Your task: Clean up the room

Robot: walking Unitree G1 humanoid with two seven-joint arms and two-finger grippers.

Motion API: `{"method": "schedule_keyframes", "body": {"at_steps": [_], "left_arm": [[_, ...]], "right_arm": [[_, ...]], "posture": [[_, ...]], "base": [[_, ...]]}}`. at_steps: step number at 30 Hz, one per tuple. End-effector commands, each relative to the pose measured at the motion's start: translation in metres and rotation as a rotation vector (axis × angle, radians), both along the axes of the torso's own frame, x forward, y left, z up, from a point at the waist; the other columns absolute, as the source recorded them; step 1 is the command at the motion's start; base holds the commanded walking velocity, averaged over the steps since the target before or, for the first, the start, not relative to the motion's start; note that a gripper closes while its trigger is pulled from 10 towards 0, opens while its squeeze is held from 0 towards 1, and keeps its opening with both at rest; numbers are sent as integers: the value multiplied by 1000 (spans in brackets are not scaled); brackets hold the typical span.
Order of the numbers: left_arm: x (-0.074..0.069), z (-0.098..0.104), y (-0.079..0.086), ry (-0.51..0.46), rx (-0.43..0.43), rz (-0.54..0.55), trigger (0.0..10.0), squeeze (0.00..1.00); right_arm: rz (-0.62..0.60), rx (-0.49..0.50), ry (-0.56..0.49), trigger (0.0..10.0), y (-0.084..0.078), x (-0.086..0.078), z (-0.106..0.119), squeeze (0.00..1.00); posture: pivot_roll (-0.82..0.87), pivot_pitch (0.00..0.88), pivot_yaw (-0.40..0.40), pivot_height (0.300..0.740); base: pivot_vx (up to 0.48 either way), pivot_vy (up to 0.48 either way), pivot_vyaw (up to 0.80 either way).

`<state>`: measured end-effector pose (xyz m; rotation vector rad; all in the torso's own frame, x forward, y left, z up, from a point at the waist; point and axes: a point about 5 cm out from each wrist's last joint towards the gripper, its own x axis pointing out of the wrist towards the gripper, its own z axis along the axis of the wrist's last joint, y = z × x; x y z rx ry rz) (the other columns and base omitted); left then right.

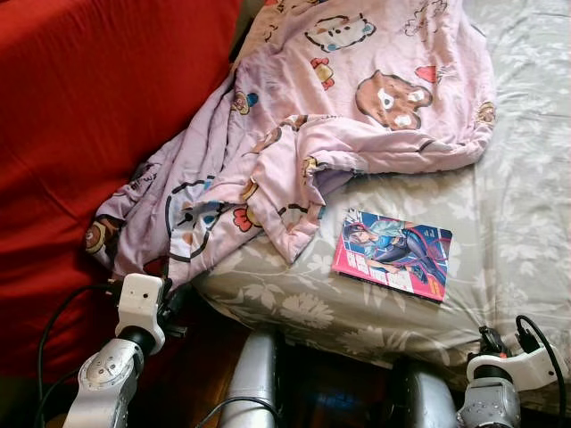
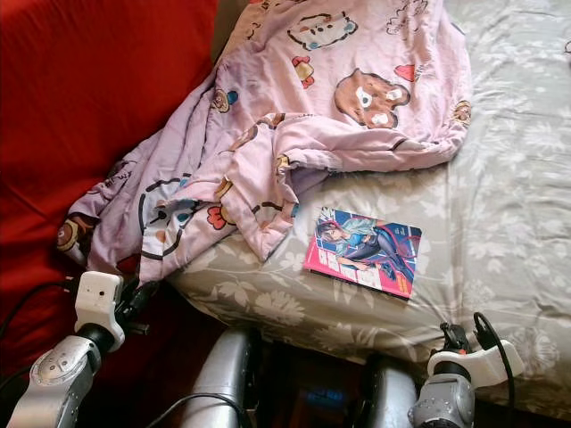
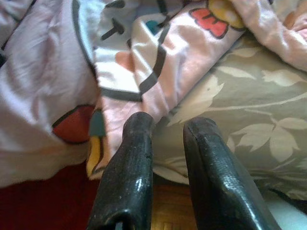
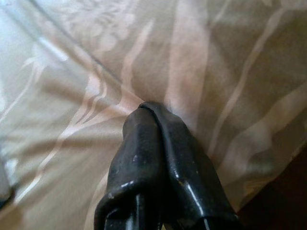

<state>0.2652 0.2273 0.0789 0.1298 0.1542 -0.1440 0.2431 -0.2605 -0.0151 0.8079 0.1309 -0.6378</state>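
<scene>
Pink cartoon blanket (image 1: pixel 294 125) lay crumpled at 11 o'clock on bed (image 1: pixel 526 178), corner hanging off | comic book (image 1: pixel 393 253) flat at 5 o'clock of it | left gripper (image 3: pixel 165 125) parted, empty, beside hanging corner | right gripper (image 4: pixel 153 112) closed, empty, against sheet.

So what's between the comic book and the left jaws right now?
A hanging fold of the pink cartoon blanket and a strip of floral sheet lie between the comic book and the left gripper, seen in the left eye view.
</scene>
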Motion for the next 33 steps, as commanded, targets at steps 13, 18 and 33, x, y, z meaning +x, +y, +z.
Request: {"method": "schedule_keyframes", "body": {"at_steps": [13,18,33], "left_arm": [[3,-6,0,0,-5,10,10000,0],[6,-7,-2,-10,-13,12,10000,0],[-1,-9,2,-14,-5,33,10000,0]], "right_arm": [[81,-204,-202,10000,33,-4,28,0],[179,-178,-273,10000,47,17,46,0],[451,99,-206,10000,107,71,43,1000]], "posture": [[175,215,98,601],[167,215,91,601],[210,207,78,601]], "base": [[0,0,0],[0,0,0],[0,0,0]]}}
